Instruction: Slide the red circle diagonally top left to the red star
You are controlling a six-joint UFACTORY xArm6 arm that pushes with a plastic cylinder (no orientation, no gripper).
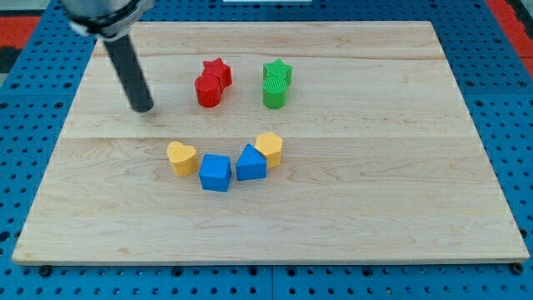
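Blocks nearest me, toward the view's bottom, sit in a shallow arc: the yellow heart (181, 157), the blue cube (215, 172), a second blue block (251, 162) whose shape I can't quite make out, and a yellow block (269, 147) pressed against its right side. None of them belongs to this job, and all lie well below the red pair, so I don't expect trouble there unless I swing wide.

Farther up the wooden board (375, 208), the red circle (208, 90) rests touching the red star (218, 72), just below and to the left of it. Judging by that contact, the slide looks essentially done. To their right the green pair, a green star (277, 72) on the far side of a green cylinder (274, 94), stands close but apart from the reds.

My tip (145, 107) is to the view's left of the red circle, clear of every block. It is a bare rod, so there is nothing to open or clamp.

The risk now is over-pushing. If I come in from the left, the circle could shove the star rightward into the greens. A glancing touch might also roll the circle around the star and break the contact.
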